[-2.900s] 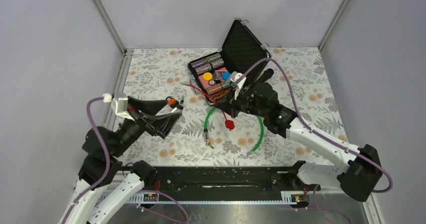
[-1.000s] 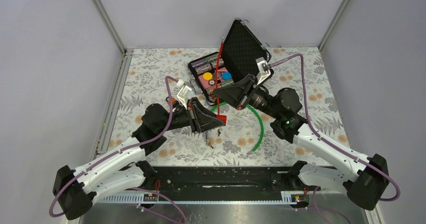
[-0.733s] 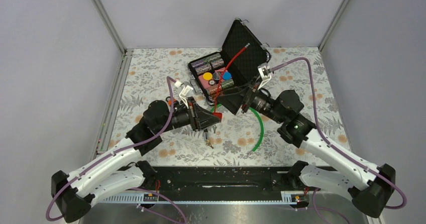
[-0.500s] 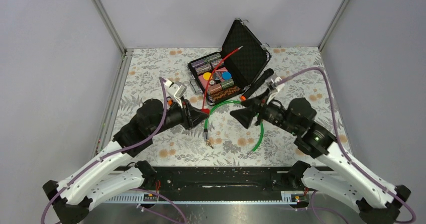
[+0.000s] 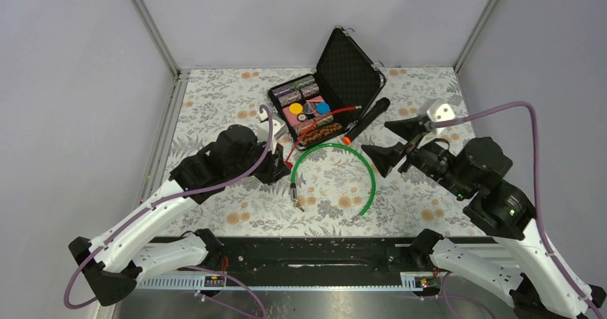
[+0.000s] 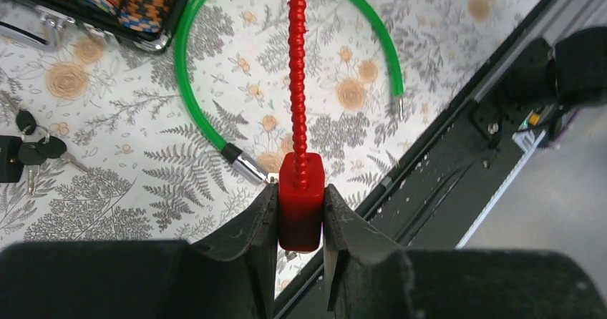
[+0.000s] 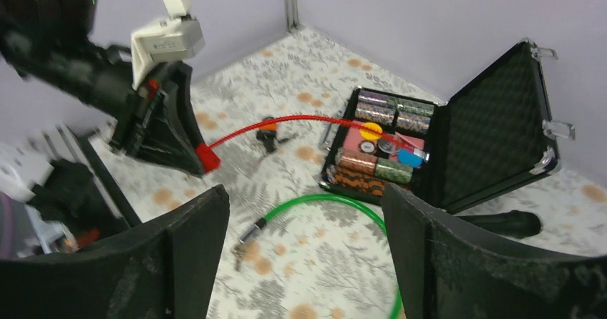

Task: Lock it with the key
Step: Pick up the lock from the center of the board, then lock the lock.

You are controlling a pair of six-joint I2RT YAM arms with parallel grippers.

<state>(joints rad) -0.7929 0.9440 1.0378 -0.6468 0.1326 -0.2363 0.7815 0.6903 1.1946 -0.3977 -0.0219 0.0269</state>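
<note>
My left gripper point(image 6: 300, 215) is shut on the red lock body point(image 6: 300, 201), held above the table at mid-left point(image 5: 285, 158). Its red ribbed cable point(image 5: 326, 115) runs from the lock up across the open case. A green cable loop point(image 5: 336, 147) lies on the table between the arms. A tiny silvery piece by its metal end point(image 5: 298, 204) may be the key; I cannot tell for sure. My right gripper point(image 5: 376, 138) hangs open at the right, apart from both cables, with nothing between its fingers point(image 7: 300, 197).
An open black case point(image 5: 351, 69) with stacked chips stands at the back centre. A black cylinder point(image 5: 368, 119) lies to its right. Black-headed keys point(image 6: 28, 151) lie left of the green loop. The black rail point(image 5: 308, 251) runs along the near edge.
My right gripper opened, let go of the red cable and drew back to the right. The left arm pulled back left with the lock, and the cable's free end dropped onto the case.
</note>
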